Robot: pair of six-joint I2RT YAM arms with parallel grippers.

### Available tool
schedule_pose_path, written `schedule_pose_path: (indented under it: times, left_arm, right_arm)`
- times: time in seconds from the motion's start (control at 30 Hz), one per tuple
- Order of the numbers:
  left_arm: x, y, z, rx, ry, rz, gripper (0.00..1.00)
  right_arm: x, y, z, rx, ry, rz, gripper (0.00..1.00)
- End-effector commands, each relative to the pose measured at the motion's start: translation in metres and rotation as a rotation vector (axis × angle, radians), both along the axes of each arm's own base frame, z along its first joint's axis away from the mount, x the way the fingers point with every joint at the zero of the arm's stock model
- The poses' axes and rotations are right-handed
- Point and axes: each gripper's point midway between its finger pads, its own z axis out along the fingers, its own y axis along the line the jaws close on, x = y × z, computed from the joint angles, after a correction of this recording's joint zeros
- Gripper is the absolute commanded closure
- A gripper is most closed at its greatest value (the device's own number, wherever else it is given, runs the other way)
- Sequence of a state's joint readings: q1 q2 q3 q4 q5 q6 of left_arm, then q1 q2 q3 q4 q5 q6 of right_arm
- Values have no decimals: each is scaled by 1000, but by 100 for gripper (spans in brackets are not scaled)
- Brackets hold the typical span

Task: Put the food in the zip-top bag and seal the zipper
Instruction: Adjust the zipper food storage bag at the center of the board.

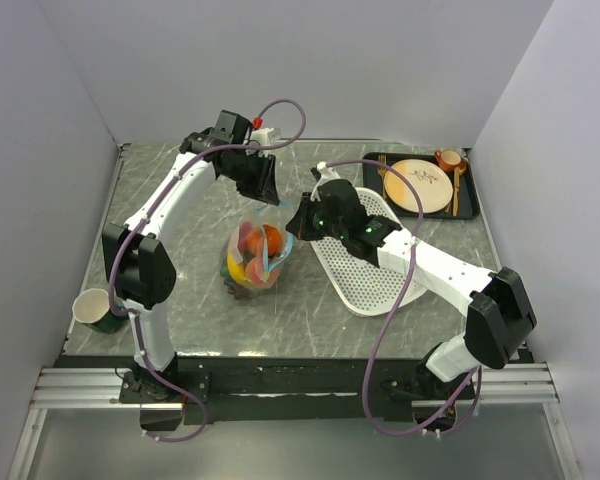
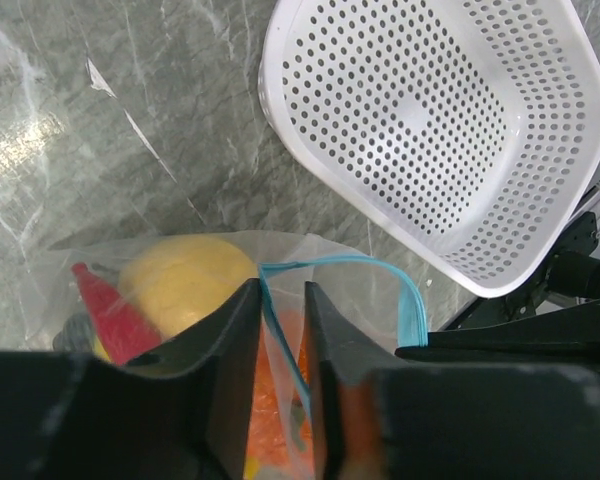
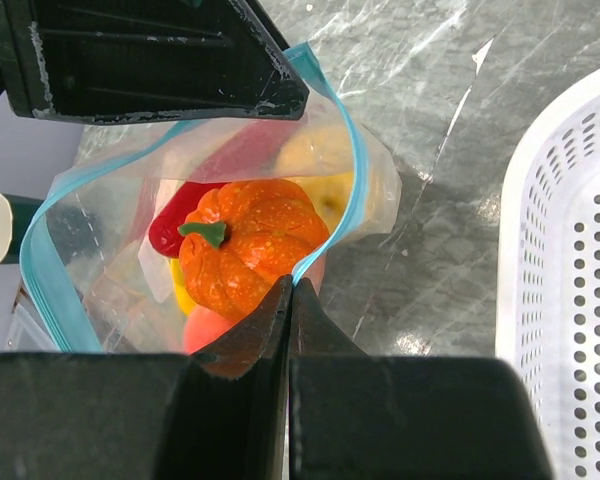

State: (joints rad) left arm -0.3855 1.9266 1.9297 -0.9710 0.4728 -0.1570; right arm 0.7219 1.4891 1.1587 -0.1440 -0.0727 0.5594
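Right gripper point(image 3: 290, 285): pinched fully closed on the zipper point(image 3: 352, 170). Left gripper point(image 2: 283, 290): narrow gap, same strip between the fingers, not visibly clamped. Zip-top bag point(image 1: 255, 255): resting on the table point(image 2: 130, 100) between both grippers, mouth up, food point(image 3: 250, 240) inside. Treat as light, limp, slippery film; expect sag under the contents. Grip only along the stiffer strip, never the clear wall.
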Motion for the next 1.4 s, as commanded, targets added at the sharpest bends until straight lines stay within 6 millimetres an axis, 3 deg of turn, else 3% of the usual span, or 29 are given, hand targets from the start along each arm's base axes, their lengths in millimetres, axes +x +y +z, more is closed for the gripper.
schedule_pose_path:
  times: [0.0,0.2,0.33,0.43,0.47,0.5,0.57,0.6,0.67,0.83,0.97,1.03,1.07,1.13,1.2,1.27,1.37]
  left_arm:
    - [-4,1,16,-4,-48,-30,76]
    - [3,0,25,-21,-103,-4,99]
    - [20,5,43,-35,-216,92,99]
    - [28,15,43,-5,-264,161,99]
    - [31,16,58,-23,-324,183,99]
    - [32,19,55,-20,-339,202,99]
    - [37,21,80,-73,-435,243,99]
    - [35,21,77,-82,-439,252,99]
    - [37,20,98,-139,-502,289,99]
    - [35,6,104,-185,-556,309,99]
    - [34,-8,97,-181,-541,291,98]
    - [33,-13,89,-173,-517,276,95]
    - [33,-14,89,-176,-511,271,85]
    - [32,-17,86,-182,-493,266,75]
    - [32,-19,95,-202,-496,264,68]
    - [28,-23,110,-237,-505,247,52]
    - [21,-23,132,-278,-526,242,46]
  right_arm:
    - [6,7,41,59,-86,6,98]
    - [6,7,40,58,-83,4,98]
    - [6,6,36,54,-76,-1,97]
    - [4,7,30,51,-54,-6,96]
    - [4,6,28,56,-40,-14,96]
    - [5,6,21,47,-15,-20,96]
    - [4,10,17,49,5,-13,95]
    - [4,10,11,46,23,-13,96]
    - [0,15,8,64,44,1,96]
    - [-1,20,4,94,68,6,96]
    - [1,22,9,99,63,8,95]
    - [2,21,12,98,56,4,95]
    - [2,22,13,99,54,6,95]
    - [3,20,16,97,52,-5,95]
    - [4,15,19,91,49,-32,95]
    - [6,9,20,88,50,-71,94]
    - [12,-6,12,45,70,-162,94]
